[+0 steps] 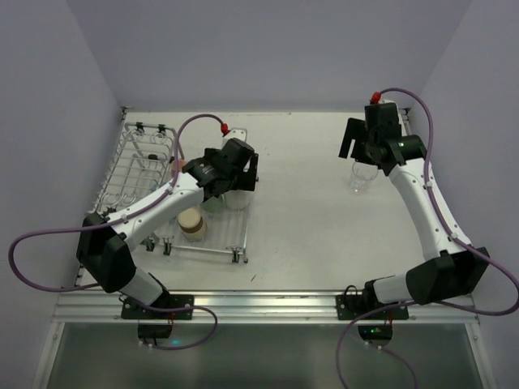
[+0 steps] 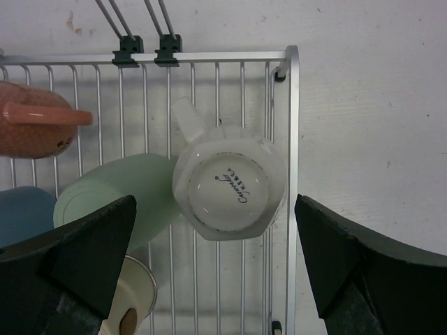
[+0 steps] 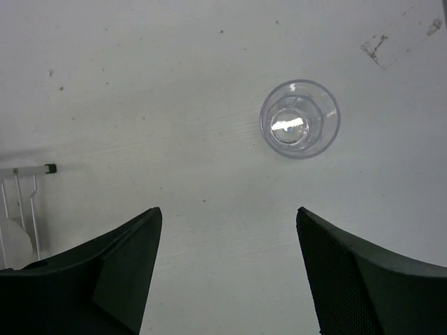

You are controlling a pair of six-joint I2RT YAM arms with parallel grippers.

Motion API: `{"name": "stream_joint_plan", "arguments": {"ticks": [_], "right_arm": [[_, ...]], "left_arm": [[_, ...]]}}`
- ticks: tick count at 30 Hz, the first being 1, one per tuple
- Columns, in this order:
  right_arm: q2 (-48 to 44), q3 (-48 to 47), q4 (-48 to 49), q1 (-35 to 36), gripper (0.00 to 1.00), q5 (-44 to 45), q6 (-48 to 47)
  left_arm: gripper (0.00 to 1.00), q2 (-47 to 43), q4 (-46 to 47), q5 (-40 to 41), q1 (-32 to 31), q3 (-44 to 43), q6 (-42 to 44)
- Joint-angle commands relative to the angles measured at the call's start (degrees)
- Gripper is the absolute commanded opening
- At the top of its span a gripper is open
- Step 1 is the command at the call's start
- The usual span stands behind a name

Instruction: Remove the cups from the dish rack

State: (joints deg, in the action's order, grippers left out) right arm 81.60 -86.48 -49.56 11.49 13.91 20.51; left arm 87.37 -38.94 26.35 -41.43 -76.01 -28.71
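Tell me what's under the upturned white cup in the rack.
Wires of the rack and the table show around the white cup; its base faces up, so whatever it covers is hidden.

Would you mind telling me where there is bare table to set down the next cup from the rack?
The widest bare stretch of table lies between the dish rack and the clear cup. The rack's right end is crowded: white cup and green cup sit packed side by side.

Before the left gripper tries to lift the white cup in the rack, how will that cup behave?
The white cup looks glossy and hard, so it may slip when gripped and would probably chip if dropped. It sits base-up beside the pale green cup, so lifting it could nudge that one.
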Motion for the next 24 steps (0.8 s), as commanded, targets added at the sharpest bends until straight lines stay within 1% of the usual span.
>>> {"name": "stream_joint_plan", "arguments": {"ticks": [1, 7, 16, 21, 24], "right_arm": [[-2.8, 2.4, 0.8, 0.6, 0.8, -0.5, 0.5], [-6.0, 5.3, 1.7, 1.3, 0.8, -1.0, 0.4], [-8.0, 8.4, 2.7, 1.3, 0.8, -1.3, -0.3], [-8.1, 9.3, 3.2, 1.3, 0.8, -2.0, -0.3], [-8.0, 9.8, 3.4, 1.3, 0.8, -2.4, -0.3]], "left_arm": [[1.0, 0.7, 2.0, -1.1, 0.5, 0.2, 0.2], [1.0, 2.5, 2.7, -1.7, 0.6, 1.1, -0.3], [0.99, 4.7, 4.1, -4.2, 2.6, 1.5, 0.2], [0.98, 6.1, 4.8, -5.7, 3.5, 1.4, 0.5], [0.95, 7.0, 4.7, -6.7, 3.6, 0.9, 0.6]]}}
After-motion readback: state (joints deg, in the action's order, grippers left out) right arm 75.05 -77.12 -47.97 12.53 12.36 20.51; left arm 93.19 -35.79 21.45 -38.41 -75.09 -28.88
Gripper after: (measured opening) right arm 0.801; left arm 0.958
